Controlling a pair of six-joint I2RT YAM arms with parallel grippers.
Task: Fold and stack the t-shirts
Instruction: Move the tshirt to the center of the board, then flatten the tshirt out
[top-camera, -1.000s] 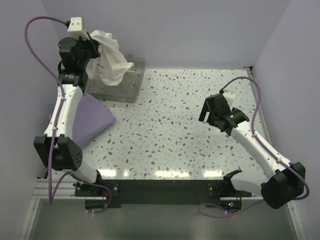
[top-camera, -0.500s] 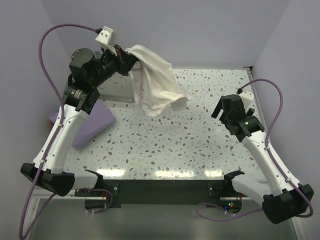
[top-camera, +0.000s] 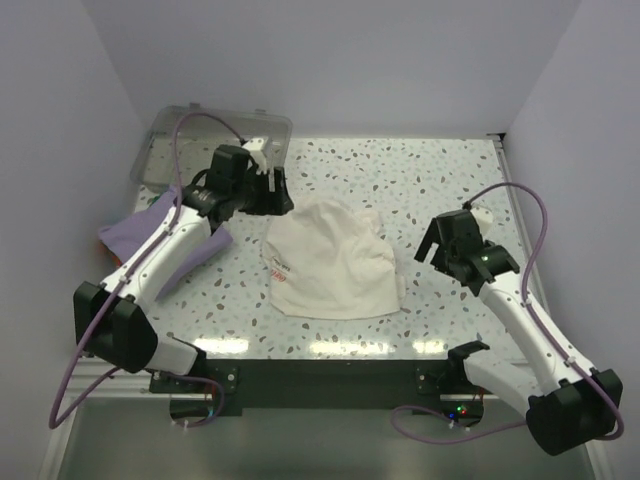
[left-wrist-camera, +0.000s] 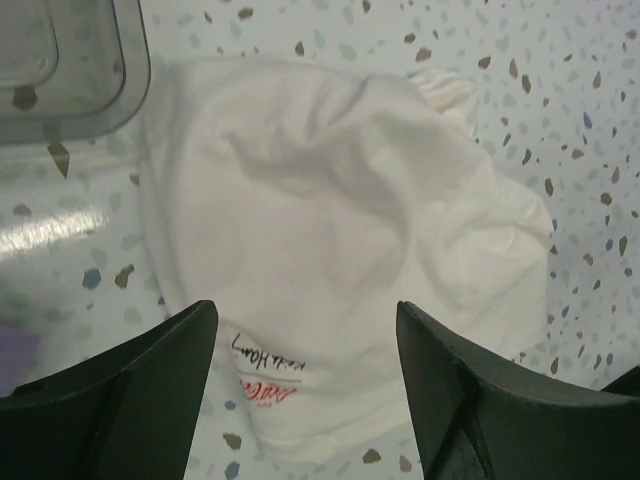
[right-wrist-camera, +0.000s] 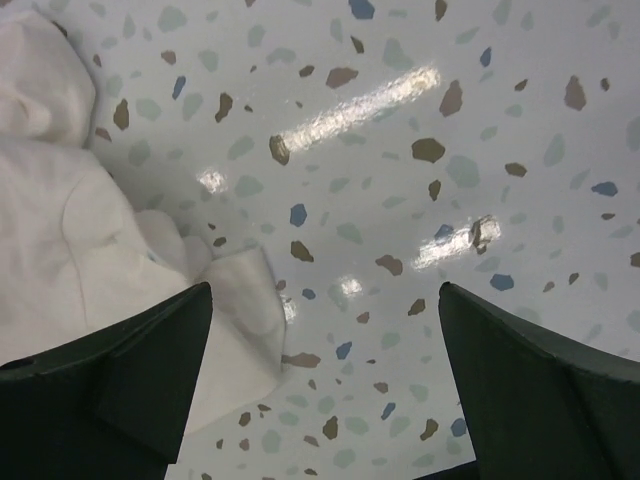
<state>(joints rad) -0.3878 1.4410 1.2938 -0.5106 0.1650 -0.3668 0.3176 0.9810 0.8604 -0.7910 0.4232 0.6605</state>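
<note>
Cream-white t-shirt (top-camera: 335, 260): it lies crumpled and unfolded at the centre of the table (top-camera: 420, 175), in 1 rumpled heap. From the left wrist camera I see print (left-wrist-camera: 265, 372) near its 7 o'clock edge: 1 line of dark handwritten-style script above a smaller line of red lettering. Both are too small for me to read. In the overhead view the same print shows only as a red fleck.

Lavender t-shirt (top-camera: 135, 232): it sits at 9 o'clock of the cream one, well apart from it and partly under the left arm.

Left gripper (top-camera: 275, 190): it hangs at 10 o'clock of the cream shirt, just beside its edge. Its fingers (left-wrist-camera: 150, 370) are spread wide, with nothing between them and the cloth visible below.

Right gripper (top-camera: 432, 245): it is at 3 o'clock of the same shirt, near its sleeve. Its fingers (right-wrist-camera: 120, 370) are spread wide over bare tabletop and hold nothing.

Clear plastic bin (top-camera: 165, 150): it stands at the 10 o'clock corner of the table, beyond the left gripper.

Surface: the table is glossy white terrazzo flecked with grey, brown and blue chips, and it carries bright streaks of reflected light.

Room: plain pale walls enclose the table at 9, 12 and 3 o'clock. A black rail (top-camera: 330, 375) at 6 o'clock carries both arm bases, and purple cables (top-camera: 200, 125) loop along each arm.
</note>
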